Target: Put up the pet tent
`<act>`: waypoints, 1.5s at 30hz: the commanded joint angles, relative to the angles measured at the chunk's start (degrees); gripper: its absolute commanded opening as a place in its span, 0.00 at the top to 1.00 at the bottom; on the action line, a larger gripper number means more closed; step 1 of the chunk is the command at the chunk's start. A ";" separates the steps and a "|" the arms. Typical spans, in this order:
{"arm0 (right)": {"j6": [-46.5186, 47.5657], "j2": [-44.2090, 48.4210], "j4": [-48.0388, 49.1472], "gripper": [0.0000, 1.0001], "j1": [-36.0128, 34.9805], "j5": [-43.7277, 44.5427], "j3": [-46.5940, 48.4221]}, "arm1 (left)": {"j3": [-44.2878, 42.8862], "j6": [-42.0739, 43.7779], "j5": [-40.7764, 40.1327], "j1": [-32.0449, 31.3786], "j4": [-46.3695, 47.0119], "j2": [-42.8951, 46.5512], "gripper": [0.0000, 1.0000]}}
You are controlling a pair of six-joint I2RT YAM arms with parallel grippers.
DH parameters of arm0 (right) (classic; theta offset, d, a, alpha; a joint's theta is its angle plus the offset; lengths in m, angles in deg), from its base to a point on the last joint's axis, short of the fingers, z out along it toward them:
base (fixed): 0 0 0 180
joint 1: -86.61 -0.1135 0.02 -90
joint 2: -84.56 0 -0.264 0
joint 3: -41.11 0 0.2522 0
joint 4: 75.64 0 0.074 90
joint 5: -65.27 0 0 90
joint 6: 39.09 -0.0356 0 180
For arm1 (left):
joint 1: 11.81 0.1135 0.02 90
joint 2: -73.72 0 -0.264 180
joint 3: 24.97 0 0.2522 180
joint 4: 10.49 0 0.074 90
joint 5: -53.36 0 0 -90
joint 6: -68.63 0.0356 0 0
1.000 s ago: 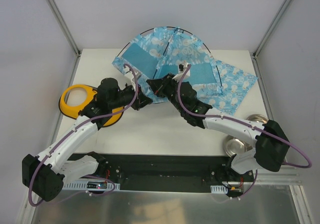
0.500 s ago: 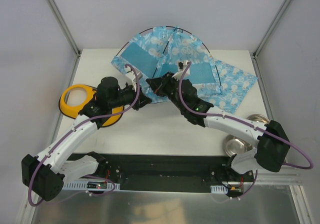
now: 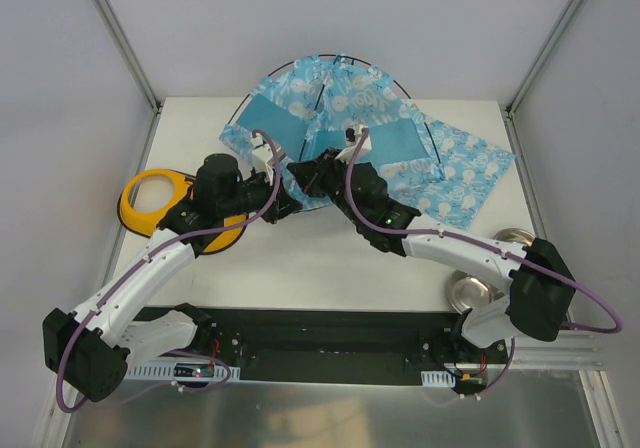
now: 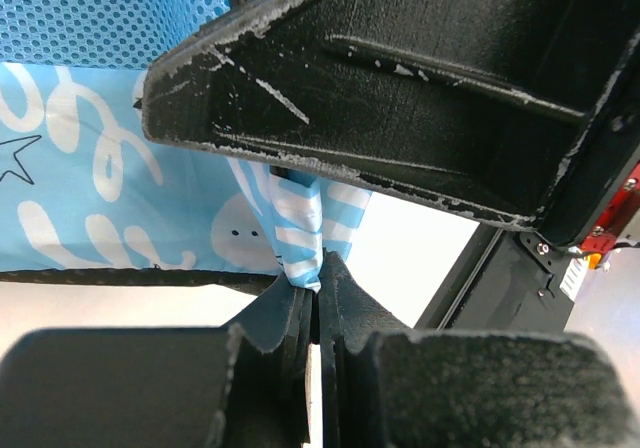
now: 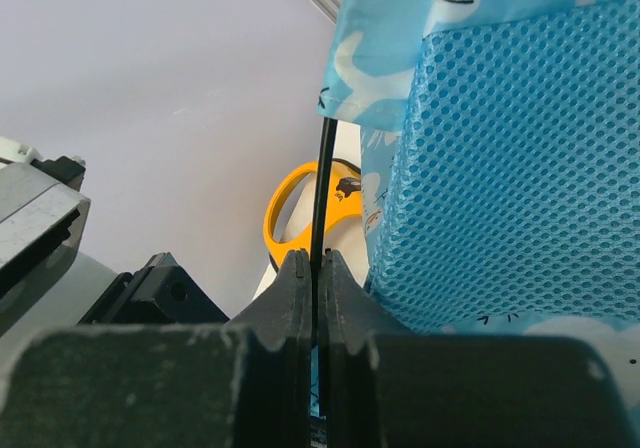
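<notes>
The pet tent point(image 3: 335, 113) is light blue fabric with white animal print, mesh panels and thin black poles arching over it, at the back middle of the table. My left gripper point(image 3: 288, 200) is shut on a fold of the tent's fabric point(image 4: 300, 238) at its front left corner. My right gripper point(image 3: 300, 176) is shut on a thin black tent pole point(image 5: 322, 188), right beside the left gripper. The right gripper's body fills the top of the left wrist view. The mesh panel point(image 5: 510, 168) hangs to the right of the pole.
A yellow double bowl point(image 3: 155, 200) lies at the left, partly under my left arm, and shows in the right wrist view point(image 5: 300, 203). A flat blue-print mat point(image 3: 470, 173) lies right of the tent. Two metal bowls point(image 3: 470, 290) sit at the right front.
My right gripper has barely moved and is still beside the left gripper. The tent has shifted and risen a little at the back. The left gripper has kept its hold.
</notes>
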 commanded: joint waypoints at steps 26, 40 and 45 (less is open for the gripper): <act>4.78 -1.49 -5.45 1.00 0.00 -3.10 0.93 | -3.00 0.02 -12.02 -0.39 -1.21 11.96 0.36; 7.32 -0.96 -8.71 0.95 -0.17 -11.98 -4.51 | -9.23 -16.42 -29.25 -0.39 0.90 3.36 0.28; 8.29 -0.52 -8.88 0.95 -0.79 -14.26 -6.98 | -13.98 -16.68 -37.76 -0.30 -0.32 -3.67 0.25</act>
